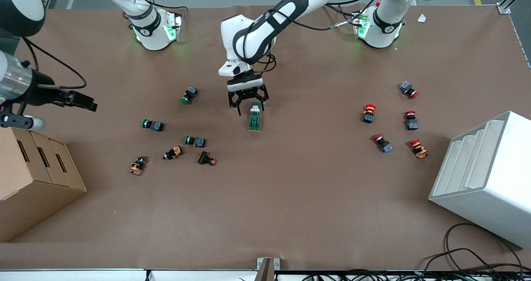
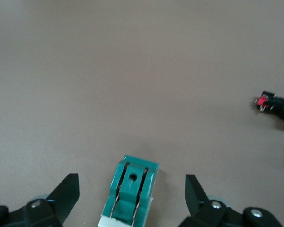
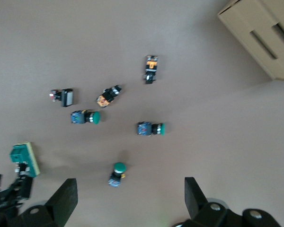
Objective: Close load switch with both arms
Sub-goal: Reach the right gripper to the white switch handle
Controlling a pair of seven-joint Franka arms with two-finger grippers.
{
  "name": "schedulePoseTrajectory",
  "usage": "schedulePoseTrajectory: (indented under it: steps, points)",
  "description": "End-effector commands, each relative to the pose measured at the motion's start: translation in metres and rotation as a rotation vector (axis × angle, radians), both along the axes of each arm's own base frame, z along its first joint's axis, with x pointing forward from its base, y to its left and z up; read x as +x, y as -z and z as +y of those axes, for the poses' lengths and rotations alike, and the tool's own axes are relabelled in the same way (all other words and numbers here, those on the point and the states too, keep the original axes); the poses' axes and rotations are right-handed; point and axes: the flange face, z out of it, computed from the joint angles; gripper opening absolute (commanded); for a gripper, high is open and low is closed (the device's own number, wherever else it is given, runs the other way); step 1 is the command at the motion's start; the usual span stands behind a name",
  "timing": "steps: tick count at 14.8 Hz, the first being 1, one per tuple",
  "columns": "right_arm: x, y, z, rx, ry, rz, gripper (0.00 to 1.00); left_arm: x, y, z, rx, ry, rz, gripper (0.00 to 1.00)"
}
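Observation:
The load switch (image 1: 254, 117), a dark-green block with a cream end, lies in the middle of the table. It also shows in the left wrist view (image 2: 130, 189) and the right wrist view (image 3: 23, 158). My left gripper (image 1: 251, 106) is open and low over the switch's cream end, with one finger on each side and neither touching it (image 2: 131, 178). My right gripper (image 1: 89, 103) is open, empty and high over the right arm's end of the table (image 3: 130, 182), well away from the switch.
Several green, orange and black push buttons (image 1: 195, 140) lie toward the right arm's end, and several red ones (image 1: 369, 113) toward the left arm's end. A cardboard box (image 1: 33, 177) and a white stepped rack (image 1: 485, 177) stand at the table's two ends.

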Motion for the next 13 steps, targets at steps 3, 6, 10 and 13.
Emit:
schedulePoseTrajectory:
  steps: [3, 6, 10, 13]
  points:
    - [0.008, 0.041, 0.043, 0.012, 0.131, 0.028, 1.00, -0.036, 0.045, 0.017, -0.023, 0.089, -0.125, 0.98]
    - [0.014, 0.059, 0.069, 0.069, 0.183, 0.062, 1.00, -0.056, 0.072, 0.019, -0.060, 0.135, -0.190, 0.98]
    - [0.018, 0.111, 0.160, 0.029, 0.272, 0.098, 1.00, -0.067, 0.093, 0.022, -0.016, 0.178, -0.230, 0.98]
    - [0.011, 0.155, 0.229, 0.057, 0.298, 0.146, 1.00, -0.069, 0.105, 0.026, 0.015, 0.183, -0.250, 0.98]
